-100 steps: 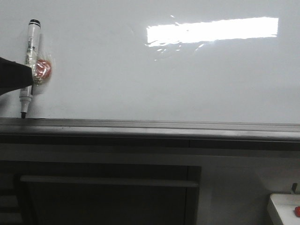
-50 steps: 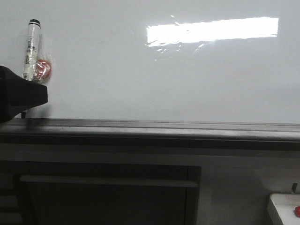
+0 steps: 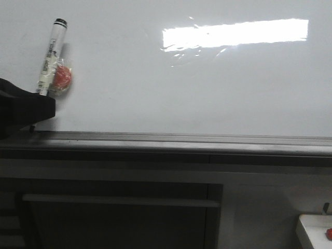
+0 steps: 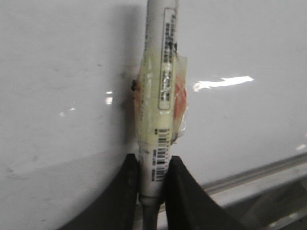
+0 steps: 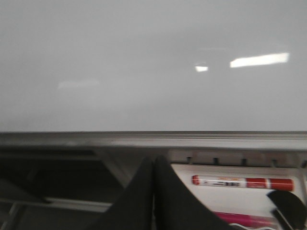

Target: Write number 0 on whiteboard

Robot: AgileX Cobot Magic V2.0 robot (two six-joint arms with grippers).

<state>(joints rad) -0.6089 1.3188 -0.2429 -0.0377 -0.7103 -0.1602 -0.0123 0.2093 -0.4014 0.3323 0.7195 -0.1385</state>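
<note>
The whiteboard (image 3: 181,88) fills the front view, glossy with a bright glare, and also fills the left wrist view (image 4: 57,96) and right wrist view (image 5: 144,62). No drawn 0 shows on it. A white marker pen (image 3: 50,57) with an orange taped wad leans tilted against the board at the far left; it also shows in the left wrist view (image 4: 160,96). My left gripper (image 3: 32,111) (image 4: 153,172) is shut on the marker's lower end, by the grey ledge (image 3: 181,139). The marker's tip shows at the ledge. My right gripper (image 5: 154,165) is shut and empty below the ledge.
A white tray (image 5: 230,196) to the right of my right gripper holds a red-capped marker (image 5: 242,182) and a pink item (image 5: 240,220). Its corner with a red thing shows at the front view's lower right (image 3: 316,231). A dark cabinet (image 3: 119,218) lies below the ledge.
My left gripper has shifted slightly right; the marker's top has tilted to the right from upright. The marker's tip, seen at the ledge before, still shows there.
</note>
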